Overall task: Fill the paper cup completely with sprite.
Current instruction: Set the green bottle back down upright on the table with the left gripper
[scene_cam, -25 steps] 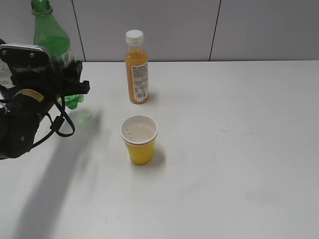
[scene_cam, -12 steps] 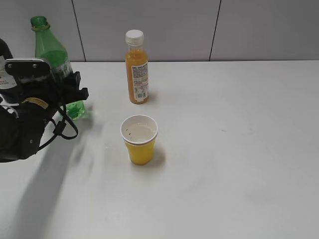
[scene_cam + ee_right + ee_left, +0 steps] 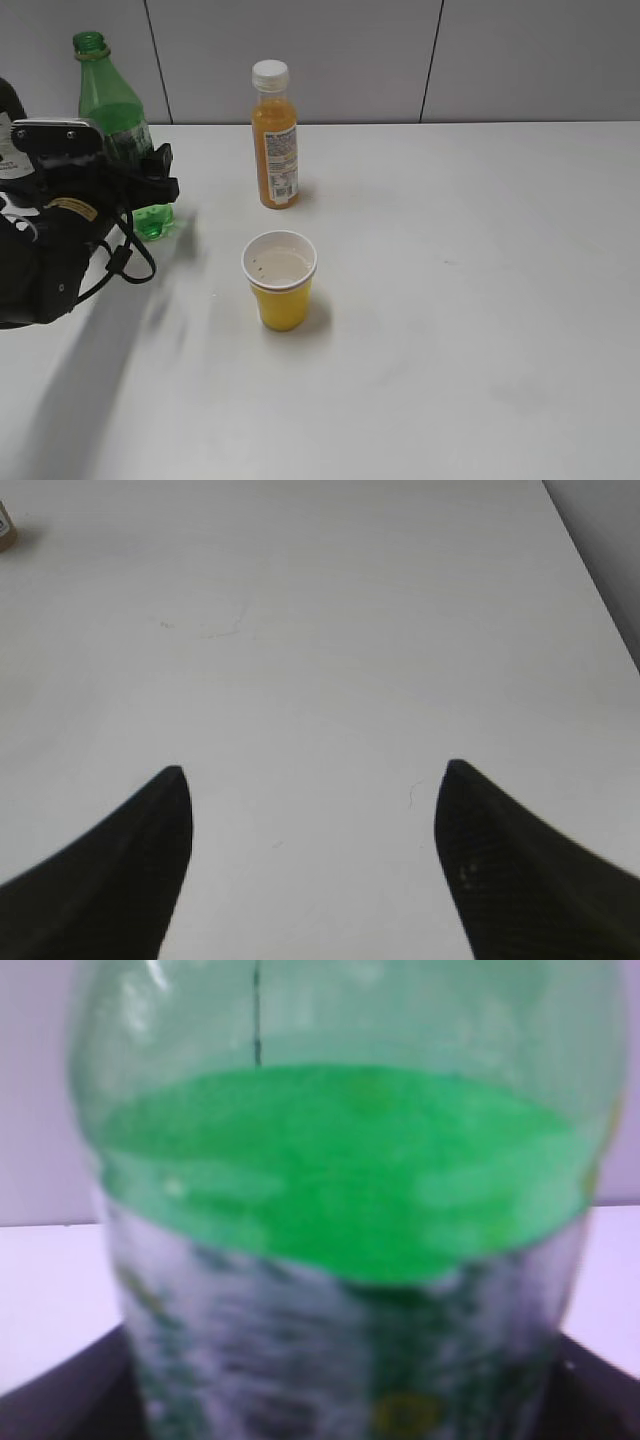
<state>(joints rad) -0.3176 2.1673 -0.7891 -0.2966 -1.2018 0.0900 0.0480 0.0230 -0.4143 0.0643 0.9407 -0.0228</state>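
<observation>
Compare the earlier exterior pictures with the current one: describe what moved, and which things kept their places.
The green sprite bottle, let go by the left gripper, sank lower in the view and shifted slightly right, and now stands about upright with its base at table level. The left arm moved with it. The paper cup, holding some liquid, and the orange juice bottle stayed put.

An orange juice bottle (image 3: pixel 273 135) with a white cap is stood upright on the white table (image 3: pixel 480 300), near the grey wall (image 3: pixel 520 60).
</observation>
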